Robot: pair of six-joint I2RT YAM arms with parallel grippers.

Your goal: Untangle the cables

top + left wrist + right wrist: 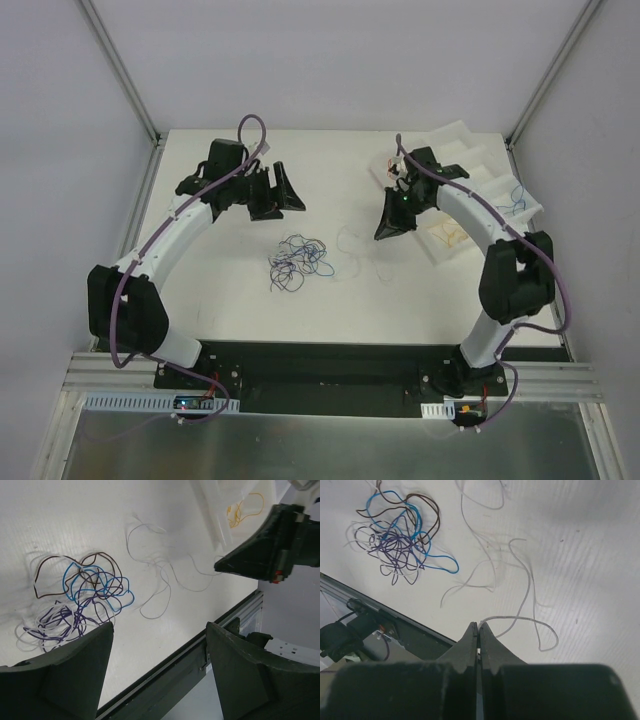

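Note:
The cables (298, 258) lie as a tangle of blue, purple, brown and white wires mid-table, also seen in the left wrist view (80, 600) and the right wrist view (400, 540). A loose white cable (530, 595) trails right of the tangle (165, 575). My right gripper (478, 625) is shut on one end of that white cable, low over the table (383, 232). My left gripper (278, 195) hovers behind the tangle, open and holding nothing (159, 627).
A white compartment tray (480, 165) stands at the back right; it holds a yellow cable (450, 235) and a blue one (515, 200). The table's black front rail (200, 645) runs below the tangle.

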